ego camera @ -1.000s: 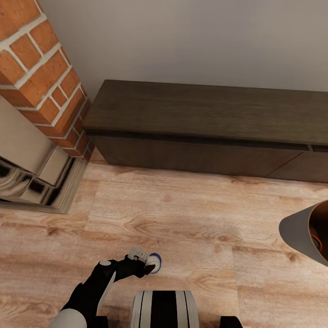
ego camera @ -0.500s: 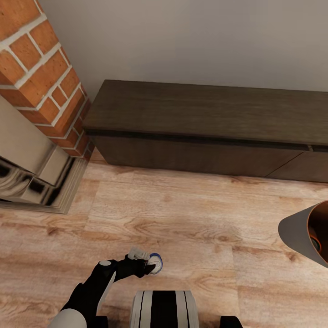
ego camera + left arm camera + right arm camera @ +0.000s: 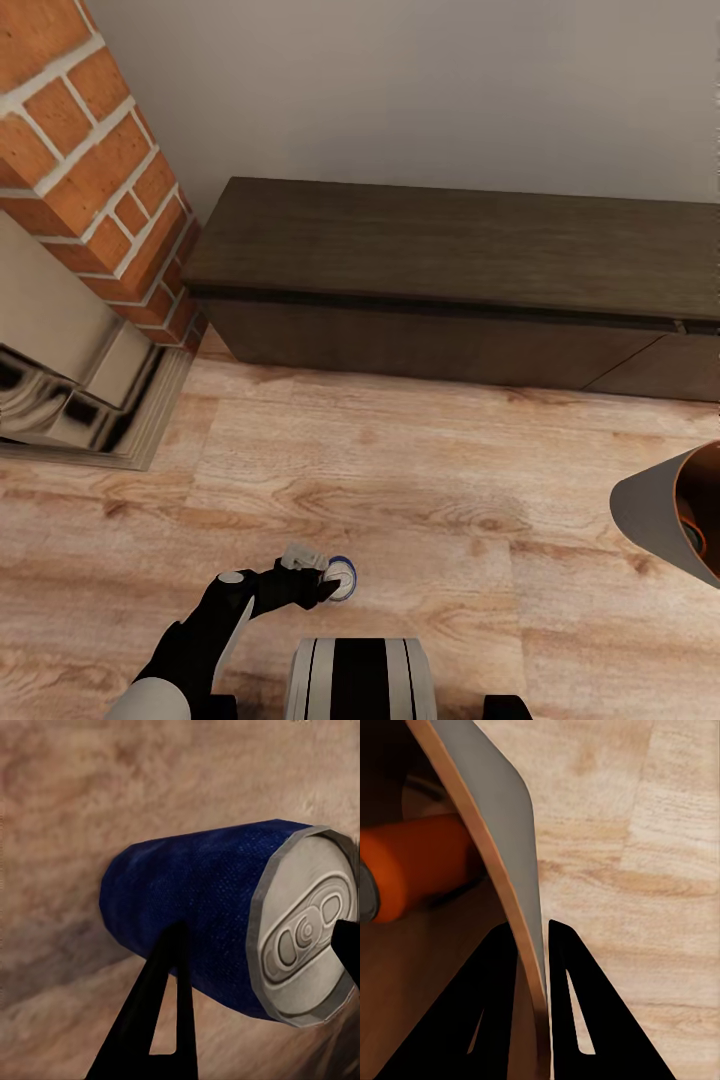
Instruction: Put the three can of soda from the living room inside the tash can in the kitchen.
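A blue can of soda (image 3: 342, 578) with a silver top hangs low over the wood floor, just ahead of my trunk. My left gripper (image 3: 325, 580) is shut on it. In the left wrist view the can (image 3: 195, 915) lies sideways between the two dark fingers (image 3: 161, 1020). The trash can (image 3: 650, 510), pale grey outside and orange-brown inside, is tilted at the right edge of the head view. My right gripper (image 3: 531, 930) is shut on its rim (image 3: 484, 840), one finger inside and one outside. An orange can of soda (image 3: 420, 870) lies inside the bin.
A brick fireplace (image 3: 90, 200) with a shiny metal surround stands at the left. A long dark wooden low cabinet (image 3: 450, 280) runs along the grey wall ahead. Wood floor (image 3: 400, 480) lies between it and my trunk (image 3: 360, 680).
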Controlling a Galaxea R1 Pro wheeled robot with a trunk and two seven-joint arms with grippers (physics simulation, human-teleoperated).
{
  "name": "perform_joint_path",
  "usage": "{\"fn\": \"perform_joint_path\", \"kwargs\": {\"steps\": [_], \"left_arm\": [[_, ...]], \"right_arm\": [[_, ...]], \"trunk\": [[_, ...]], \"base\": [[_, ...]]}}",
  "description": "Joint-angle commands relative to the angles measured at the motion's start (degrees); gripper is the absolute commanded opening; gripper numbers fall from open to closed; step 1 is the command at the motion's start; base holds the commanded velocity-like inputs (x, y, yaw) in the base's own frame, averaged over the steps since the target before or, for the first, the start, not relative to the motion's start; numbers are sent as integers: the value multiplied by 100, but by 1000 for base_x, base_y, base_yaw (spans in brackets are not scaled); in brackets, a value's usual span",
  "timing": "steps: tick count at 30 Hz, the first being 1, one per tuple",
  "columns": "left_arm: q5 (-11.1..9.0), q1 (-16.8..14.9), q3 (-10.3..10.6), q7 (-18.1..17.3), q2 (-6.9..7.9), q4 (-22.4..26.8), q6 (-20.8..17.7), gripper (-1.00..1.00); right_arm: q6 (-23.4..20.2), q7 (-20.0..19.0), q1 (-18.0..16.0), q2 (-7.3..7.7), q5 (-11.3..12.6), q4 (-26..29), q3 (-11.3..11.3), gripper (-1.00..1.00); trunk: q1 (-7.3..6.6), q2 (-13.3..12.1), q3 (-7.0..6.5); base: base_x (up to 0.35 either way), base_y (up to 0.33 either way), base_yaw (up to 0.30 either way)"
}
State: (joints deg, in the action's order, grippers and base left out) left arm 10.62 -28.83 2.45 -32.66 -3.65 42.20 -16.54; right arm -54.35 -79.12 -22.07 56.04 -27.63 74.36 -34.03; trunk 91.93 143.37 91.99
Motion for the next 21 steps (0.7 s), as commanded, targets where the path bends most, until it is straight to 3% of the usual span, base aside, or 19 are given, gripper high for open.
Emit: {"fn": "perform_joint_path", "kwargs": {"steps": [1, 10, 21], "left_arm": [[35, -3, 0, 25, -10, -6, -24, -100], [60, -55, 1, -1, -30, -36, -383, -100], [35, -61, 1, -38, -24, -5, -435, -100]], "right_arm": [[-38, -24, -5, -2, 21, 0, 2, -100], [-33, -24, 0, -5, 21, 0, 2, -100], [-39, -24, 0, -21, 21, 0, -1, -100]], "trunk": [[-2, -2, -23], [-26, -14, -222], [-267, -455, -420]], "base": [[0, 0, 0], [0, 0, 0], [0, 0, 0]]}}
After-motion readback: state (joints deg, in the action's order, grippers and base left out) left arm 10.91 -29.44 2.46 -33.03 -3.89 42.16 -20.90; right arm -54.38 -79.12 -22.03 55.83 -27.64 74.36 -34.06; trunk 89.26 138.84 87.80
